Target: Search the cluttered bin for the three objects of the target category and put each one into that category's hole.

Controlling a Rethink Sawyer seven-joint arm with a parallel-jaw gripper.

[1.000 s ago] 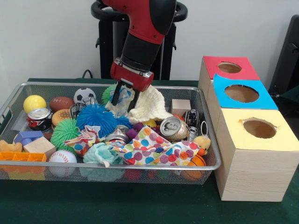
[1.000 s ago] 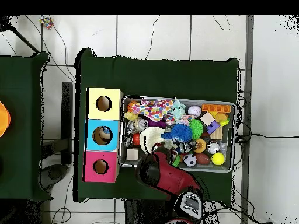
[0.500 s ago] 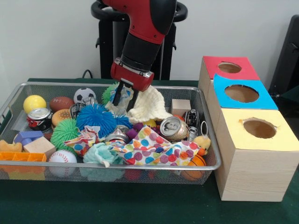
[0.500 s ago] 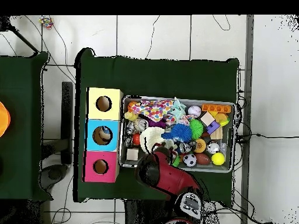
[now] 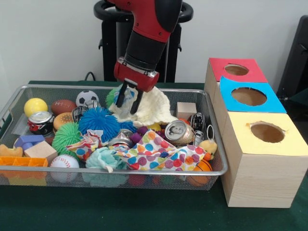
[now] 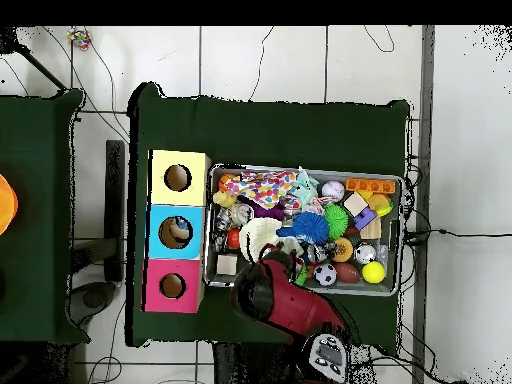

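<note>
My gripper (image 5: 129, 100) hangs over the back middle of the wire bin (image 5: 144, 172). Its two dark fingers are pinched on a clear plastic bottle at the left edge of a cream knitted cloth (image 5: 153, 108), with a pale bluish bit showing between them. The cloth is bunched and pulled up a little. In the overhead view the red arm (image 6: 262, 292) hides the gripper, and the cream cloth (image 6: 256, 237) shows just beyond it. Three wooden boxes with holes stand beside the bin, topped red (image 5: 250, 72), blue (image 5: 274, 101) and yellow (image 5: 288, 142).
The bin holds a polka-dot cloth (image 5: 159, 154), a crushed can (image 5: 178, 132), another can (image 5: 39, 120), a blue spiky ball (image 5: 98, 121), a soccer ball (image 5: 87, 98), a wooden cube (image 5: 186, 109), an orange tray (image 5: 21, 161) and several other balls and blocks.
The gripper has risen slightly and its fingers have drawn closer together on the clear plastic bottle by the cream cloth, whose top edge has lifted with them. Nothing else in the bin has shifted.
</note>
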